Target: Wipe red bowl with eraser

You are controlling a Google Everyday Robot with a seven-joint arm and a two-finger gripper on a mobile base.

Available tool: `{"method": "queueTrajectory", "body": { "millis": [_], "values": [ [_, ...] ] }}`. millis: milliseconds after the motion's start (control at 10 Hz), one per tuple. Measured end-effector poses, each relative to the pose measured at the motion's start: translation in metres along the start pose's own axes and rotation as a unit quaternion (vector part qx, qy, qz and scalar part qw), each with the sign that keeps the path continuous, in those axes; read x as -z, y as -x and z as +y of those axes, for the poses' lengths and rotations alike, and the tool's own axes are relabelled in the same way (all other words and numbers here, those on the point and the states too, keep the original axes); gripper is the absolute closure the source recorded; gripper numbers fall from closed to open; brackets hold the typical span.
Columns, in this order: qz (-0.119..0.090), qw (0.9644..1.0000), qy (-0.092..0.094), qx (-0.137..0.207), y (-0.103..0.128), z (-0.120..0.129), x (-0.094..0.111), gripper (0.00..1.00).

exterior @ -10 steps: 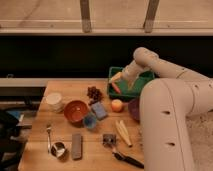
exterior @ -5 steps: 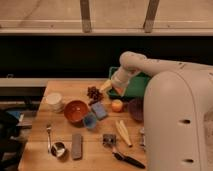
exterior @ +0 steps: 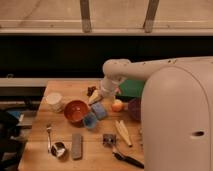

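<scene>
Red bowl (exterior: 76,111), round, gripper (exterior: 95,98) near rim

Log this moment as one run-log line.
phase: pre-grasp | gripper: open, empty, beyond red bowl | eraser: flat on table, near front edge, untouched | wipe: not started

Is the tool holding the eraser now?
No, the eraser lies flat near the front of the table, while the empty tool hangs beyond the red bowl.
</scene>
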Motion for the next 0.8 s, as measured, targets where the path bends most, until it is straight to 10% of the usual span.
{"method": "queueTrajectory", "body": {
  "millis": [200, 800],
  "values": [
    [0.036, 0.9988, -0.018, 0.028, -0.0198, 0.0157, -0.0214, 0.20],
    [0.036, 0.9989, -0.016, 0.025, -0.0197, 0.0133, -0.0208, 0.20]
  ]
}}
